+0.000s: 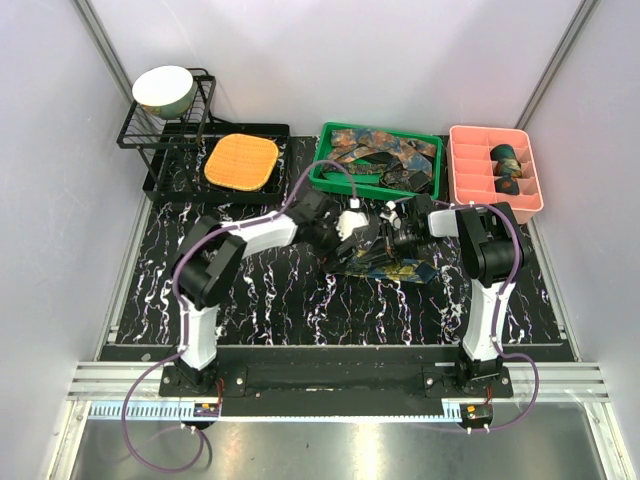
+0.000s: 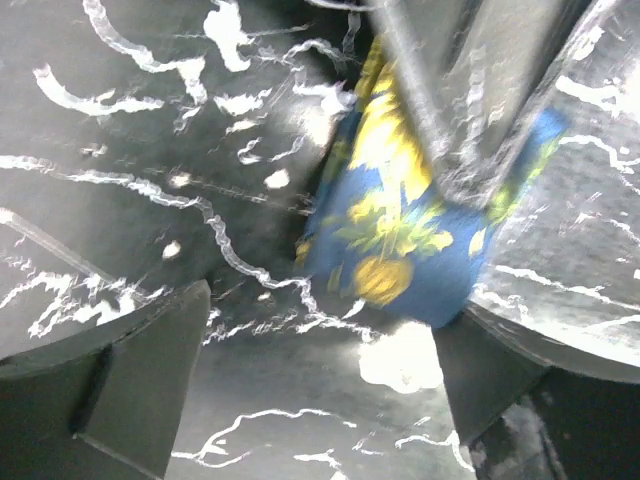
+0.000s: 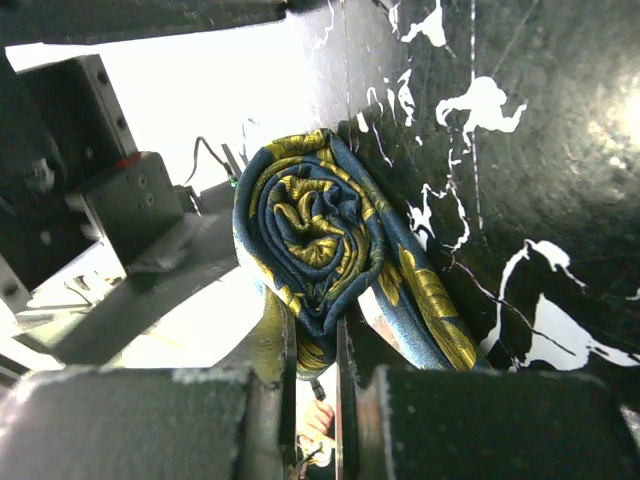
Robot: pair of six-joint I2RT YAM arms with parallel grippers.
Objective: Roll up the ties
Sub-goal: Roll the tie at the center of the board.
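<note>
Tie coil judged soft, light, slippery, unwind-prone; best gripped across layers. Right gripper pinched its lower edge; left gripper stood wide apart.

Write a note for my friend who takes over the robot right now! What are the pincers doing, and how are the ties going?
Left pincer: open, straddling the blue tie.
Right pincer: shut on the blue tie's coiled end.
Done: rolled ties sit in the pink tray.
Left: the blue tie looks only partly rolled, so probably finish it and put it in the pink tray. Then roll the loose ties in the green tray.
</note>
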